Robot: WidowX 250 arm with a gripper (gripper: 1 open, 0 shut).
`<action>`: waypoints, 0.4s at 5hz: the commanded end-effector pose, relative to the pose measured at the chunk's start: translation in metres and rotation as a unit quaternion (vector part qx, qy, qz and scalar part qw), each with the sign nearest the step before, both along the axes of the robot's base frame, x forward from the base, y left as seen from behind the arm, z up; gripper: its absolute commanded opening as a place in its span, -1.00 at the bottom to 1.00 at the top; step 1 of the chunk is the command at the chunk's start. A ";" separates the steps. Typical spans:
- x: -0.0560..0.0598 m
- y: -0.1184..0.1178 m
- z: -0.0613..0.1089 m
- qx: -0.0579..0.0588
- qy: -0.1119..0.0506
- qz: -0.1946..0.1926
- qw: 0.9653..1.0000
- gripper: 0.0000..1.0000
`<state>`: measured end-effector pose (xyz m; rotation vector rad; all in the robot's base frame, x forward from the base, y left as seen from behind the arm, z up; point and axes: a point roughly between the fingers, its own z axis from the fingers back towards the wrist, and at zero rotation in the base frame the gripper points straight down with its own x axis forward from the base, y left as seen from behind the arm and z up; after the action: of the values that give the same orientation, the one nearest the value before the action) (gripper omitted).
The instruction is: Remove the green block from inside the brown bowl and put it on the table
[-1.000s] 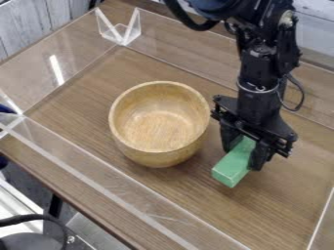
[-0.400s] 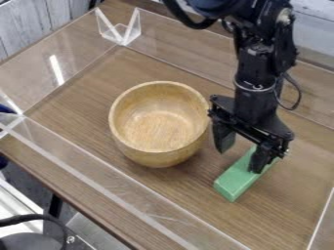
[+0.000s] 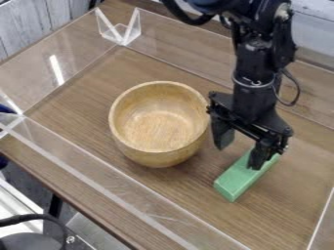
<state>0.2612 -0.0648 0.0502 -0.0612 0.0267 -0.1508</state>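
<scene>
The green block [image 3: 245, 176] lies flat on the table [image 3: 117, 186], just right of the brown bowl [image 3: 159, 122], which is empty. My gripper [image 3: 243, 144] hangs right above the block's far end, open, with nothing between its black fingers [image 3: 263, 154]. The fingers stand clear of the block, and the left finger is close to the bowl's right wall.
Low clear acrylic walls [image 3: 78, 205] edge the table on the left, front and back. A clear bracket [image 3: 120, 27] stands at the back left corner. The black arm [image 3: 259, 59] rises from the gripper toward the upper right.
The gripper let go of the green block, opened wide and lifted slightly. The block now lies flat on the table instead of tilted between the fingers.
</scene>
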 end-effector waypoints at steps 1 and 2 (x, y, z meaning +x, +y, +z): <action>0.010 0.003 0.025 -0.007 -0.045 0.005 0.999 1.00; 0.010 0.004 0.026 -0.007 -0.049 0.007 0.999 1.00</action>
<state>0.2634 -0.0624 0.0605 -0.0633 -0.0089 -0.1447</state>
